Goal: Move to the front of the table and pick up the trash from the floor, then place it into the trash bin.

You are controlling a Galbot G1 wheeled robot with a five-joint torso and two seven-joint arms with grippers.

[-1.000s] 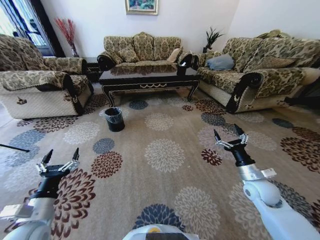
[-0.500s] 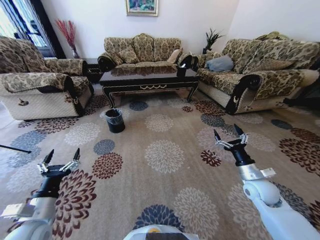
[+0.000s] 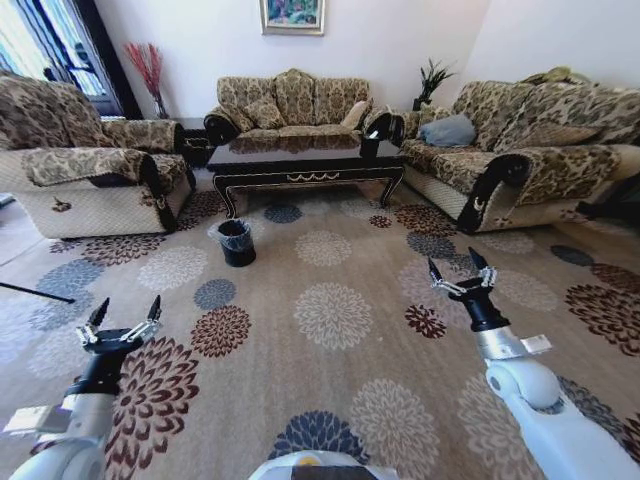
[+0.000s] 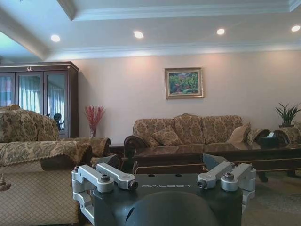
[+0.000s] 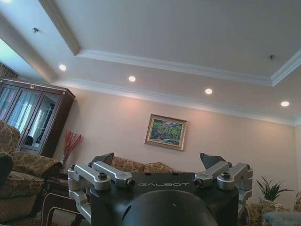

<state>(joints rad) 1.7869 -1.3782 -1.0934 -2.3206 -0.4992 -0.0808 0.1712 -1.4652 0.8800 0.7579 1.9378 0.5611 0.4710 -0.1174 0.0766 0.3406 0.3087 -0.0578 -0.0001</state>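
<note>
**Both arms raised over the carpet, table and bin well ahead**

Nearest you, the left gripper (image 3: 124, 322) hangs low on the left over the flowered carpet (image 3: 330, 315), jaws spread wide, nothing between them. The right gripper (image 3: 459, 274) stands a little higher on the right, jaws equally wide and empty. In the left wrist view you see the left gripper (image 4: 164, 175) with its fingers parted; the right wrist view gives the same for the right gripper (image 5: 160, 170), tilted up toward the ceiling.

Past the grippers, the trash bin (image 3: 236, 241) sits on the carpet, left of centre, black with a clear liner, near the table's left front leg but apart from it. You cannot make out any trash on the floor from here.

Behind the bin, the table (image 3: 306, 165) runs across the middle, dark and glossy, gold trim on its front side. Sofas flank it: one on the left (image 3: 85, 175), one on the right (image 3: 520, 150), one behind it (image 3: 290, 100) against the far wall
</note>
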